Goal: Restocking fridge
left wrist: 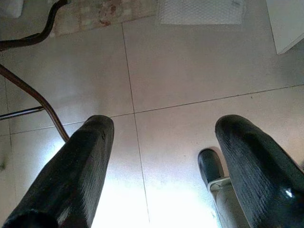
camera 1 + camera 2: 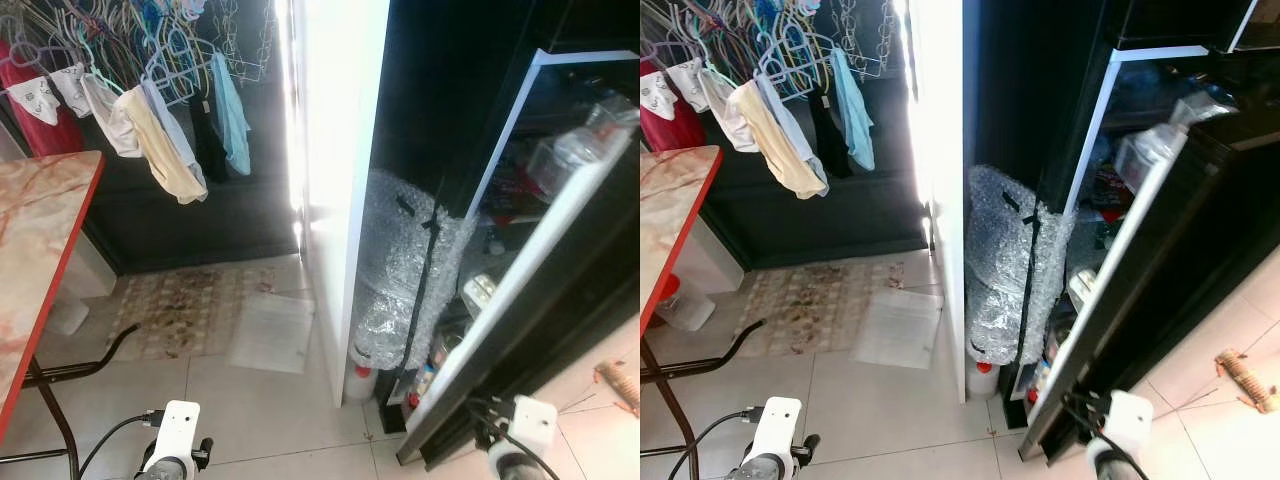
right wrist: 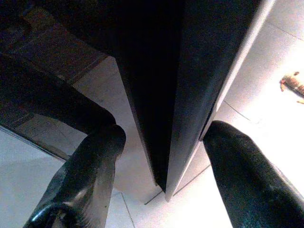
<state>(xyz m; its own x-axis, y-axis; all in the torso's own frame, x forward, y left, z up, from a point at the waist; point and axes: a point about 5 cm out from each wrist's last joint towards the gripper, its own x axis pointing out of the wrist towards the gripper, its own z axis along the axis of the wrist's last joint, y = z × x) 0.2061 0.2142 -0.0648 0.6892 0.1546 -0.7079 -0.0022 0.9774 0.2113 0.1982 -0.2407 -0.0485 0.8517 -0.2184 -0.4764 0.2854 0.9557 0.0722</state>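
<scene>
Right gripper (image 3: pixel 161 156): black fingers spread wide, straddling lower edge of black white-trimmed fridge door (image 2: pixel 520 290), likely to swing it wider. Shelved stock beyond door. Left gripper (image 1: pixel 161 161): splayed, empty, idle over pale tiled floor (image 1: pixel 190 71).

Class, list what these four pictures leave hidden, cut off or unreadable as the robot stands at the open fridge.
- Fridge door shelves: eye views, contents dark and small; labels unreadable.
- Bubble-wrapped bundle: eye views, wrap hides what is inside.
- Fridge interior: eye views, the door's edge and shadow hide it.
- Table: left eye view, frame edge cuts it off.
- Right claw: right wrist view, open astride the door's edge; contact unclear.
</scene>
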